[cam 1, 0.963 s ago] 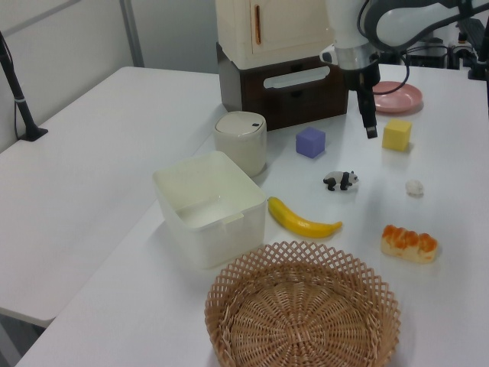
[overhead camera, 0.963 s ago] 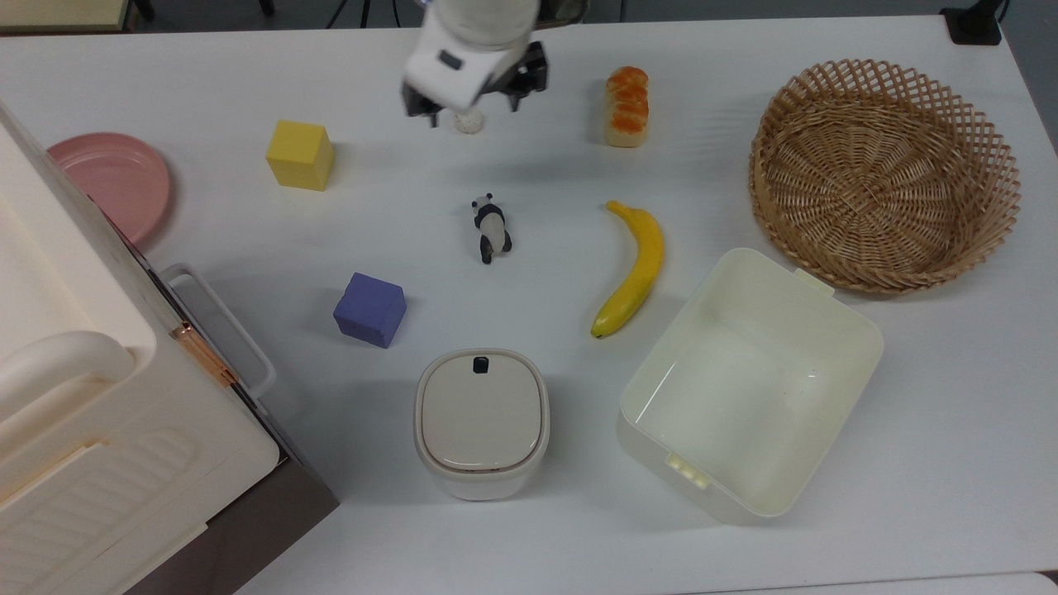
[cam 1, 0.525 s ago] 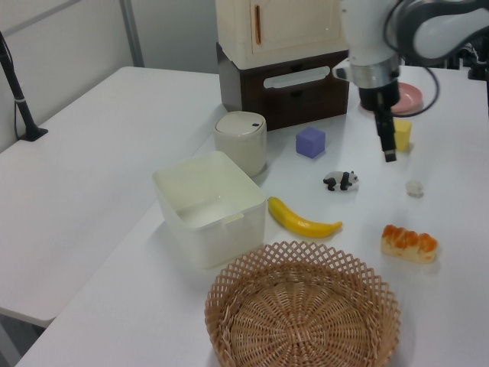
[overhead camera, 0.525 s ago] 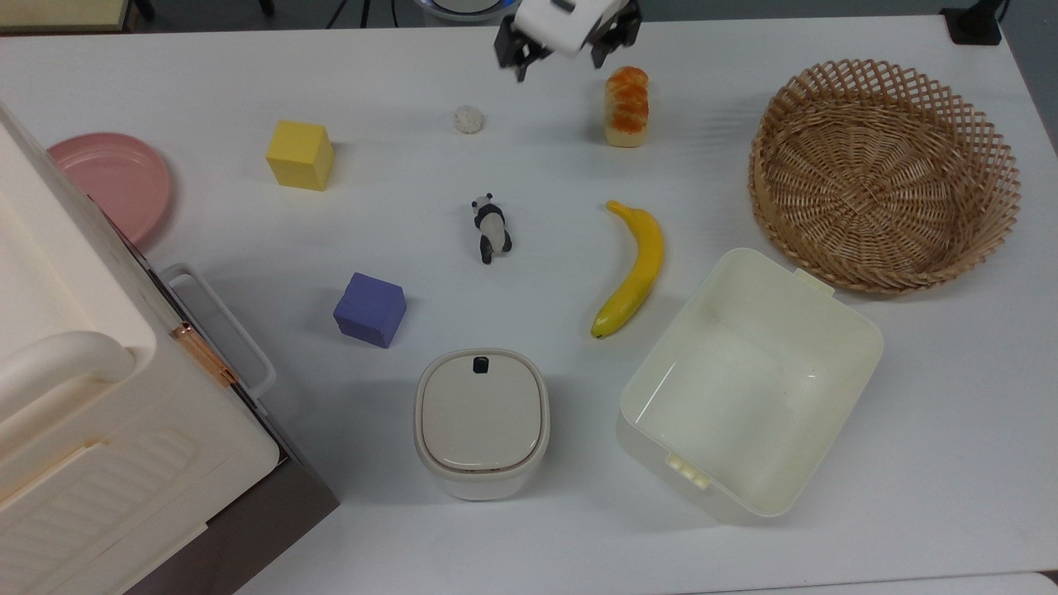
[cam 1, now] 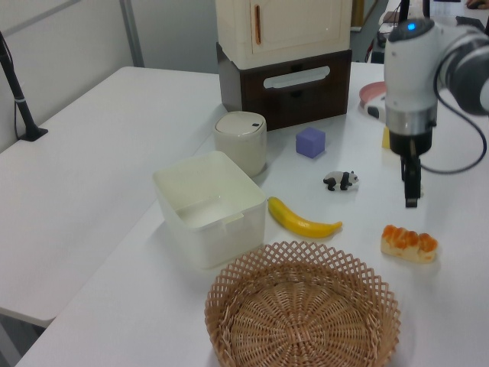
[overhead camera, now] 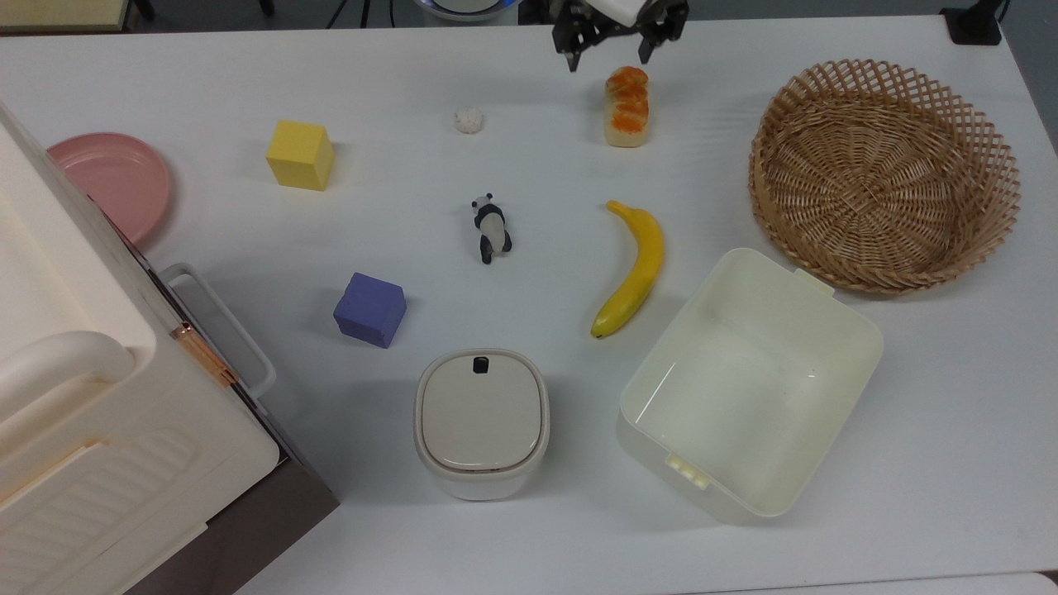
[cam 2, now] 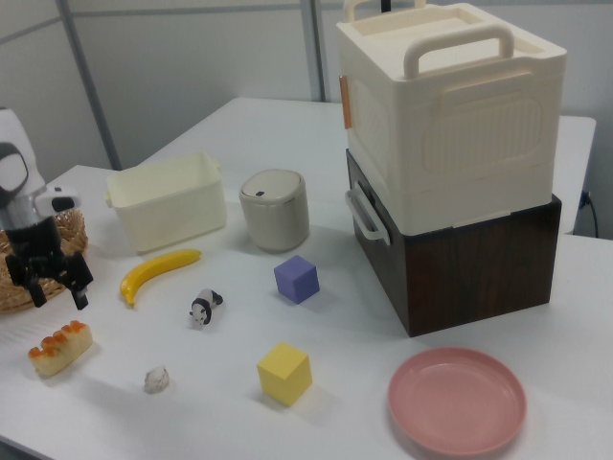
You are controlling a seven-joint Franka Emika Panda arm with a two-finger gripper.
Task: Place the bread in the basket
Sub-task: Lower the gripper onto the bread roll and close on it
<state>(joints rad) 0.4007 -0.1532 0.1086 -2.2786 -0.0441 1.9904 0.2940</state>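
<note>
Bread (overhead camera: pixel 626 107) lies on the white surface (overhead camera: pixel 529 512), untouched, its glazed top up and its long axis running 12 to 6 in the top view. The fingers (overhead camera: pixel 570 51) hang spread open just past the loaf's 12 o'clock end in that view, one dark tip off toward 11 and the other toward 1, so the loaf sits below the gap and not between them. In the left view the fingers (cam 1: pixel 411 191) point straight down, off the surface, at about 12 o'clock from the bread (cam 1: pixel 409 243) and clear of it. In the right view the fingers (cam 2: pixel 77 290) hang open at about 12 o'clock from the bread (cam 2: pixel 60 348), again apart from it. The basket (overhead camera: pixel 884 175) stands at about 4 o'clock from the loaf in the top view, well apart, with nothing in it. A banana (overhead camera: pixel 632 268) lies at 6 o'clock from the bread, and a cream tub (overhead camera: pixel 748 384) sits beyond it toward 5. A small white lump (overhead camera: pixel 468 121) rests at 9 o'clock from the loaf, with a panda figure (overhead camera: pixel 491 228) at about 8.
</note>
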